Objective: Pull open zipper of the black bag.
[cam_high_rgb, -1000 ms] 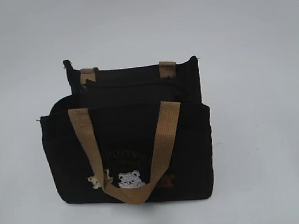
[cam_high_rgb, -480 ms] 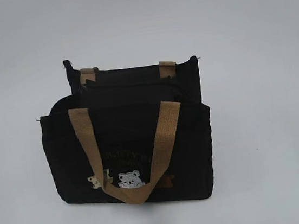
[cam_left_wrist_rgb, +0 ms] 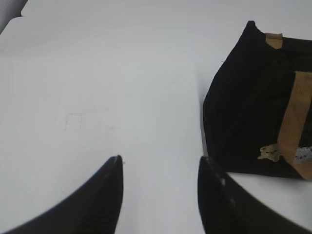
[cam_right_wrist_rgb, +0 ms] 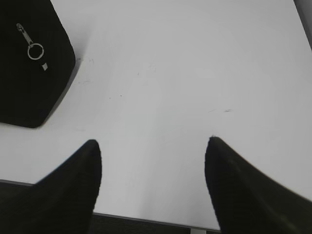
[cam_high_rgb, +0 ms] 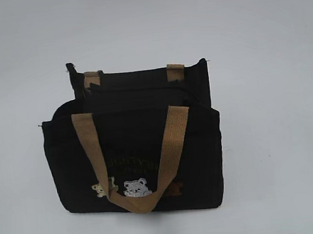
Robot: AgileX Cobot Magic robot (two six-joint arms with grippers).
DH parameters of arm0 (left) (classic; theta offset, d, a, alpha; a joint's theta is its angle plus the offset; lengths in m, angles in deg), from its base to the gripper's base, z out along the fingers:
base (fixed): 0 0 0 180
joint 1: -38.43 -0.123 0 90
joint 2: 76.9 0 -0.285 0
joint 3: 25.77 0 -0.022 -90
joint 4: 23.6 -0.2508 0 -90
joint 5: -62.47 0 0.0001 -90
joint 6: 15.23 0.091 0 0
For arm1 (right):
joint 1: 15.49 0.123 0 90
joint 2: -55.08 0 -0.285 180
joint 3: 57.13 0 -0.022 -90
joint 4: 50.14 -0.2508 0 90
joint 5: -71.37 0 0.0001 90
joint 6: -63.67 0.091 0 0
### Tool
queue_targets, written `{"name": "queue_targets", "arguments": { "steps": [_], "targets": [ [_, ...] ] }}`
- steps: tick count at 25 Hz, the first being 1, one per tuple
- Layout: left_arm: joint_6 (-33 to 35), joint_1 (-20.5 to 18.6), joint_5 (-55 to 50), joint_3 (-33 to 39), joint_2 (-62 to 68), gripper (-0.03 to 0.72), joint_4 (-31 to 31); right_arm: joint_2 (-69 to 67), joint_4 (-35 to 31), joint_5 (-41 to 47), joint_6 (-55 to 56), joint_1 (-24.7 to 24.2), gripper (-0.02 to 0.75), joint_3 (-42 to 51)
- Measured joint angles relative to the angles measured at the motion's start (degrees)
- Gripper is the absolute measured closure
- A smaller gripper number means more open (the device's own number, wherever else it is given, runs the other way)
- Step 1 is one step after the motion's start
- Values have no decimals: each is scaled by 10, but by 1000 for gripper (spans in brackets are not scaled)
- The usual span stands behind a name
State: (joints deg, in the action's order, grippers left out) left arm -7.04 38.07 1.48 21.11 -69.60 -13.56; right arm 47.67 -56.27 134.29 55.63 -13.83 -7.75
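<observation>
Both tools [cam_left_wrist_rgb: 158, 168] [cam_right_wrist_rgb: 152, 151] hover agape, apart from the black bag [cam_high_rgb: 134, 148].

obstacle: black bag [cam_high_rgb: 132, 154] (mid-table) | free: table [cam_high_rgb: 268, 52] all around it

Black bag [cam_high_rgb: 135, 154]: black fabric throughout. Handles [cam_high_rgb: 92, 153]: tan webbing, two of them. Front panel carries small embroidered bears, one white [cam_high_rgb: 136, 188], others tan, under faint dull-gold lettering [cam_high_rgb: 132, 164]. Zipper [cam_right_wrist_rgb: 35, 50]: silver metal ring and tab against black cloth. Tabletop [cam_high_rgb: 266, 80]: plain white, a few faint grey scuffs. Left claw [cam_left_wrist_rgb: 160, 195] and right claw [cam_right_wrist_rgb: 152, 183]: black fingers.
</observation>
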Motion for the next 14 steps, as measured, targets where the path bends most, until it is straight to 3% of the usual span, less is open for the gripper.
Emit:
{"name": "queue_targets", "arguments": {
  "steps": [14],
  "targets": [
    [0, 26, 0, 0, -1, 312, 0, 0, 0, 0, 0, 0, 223, 0]
  ]
}}
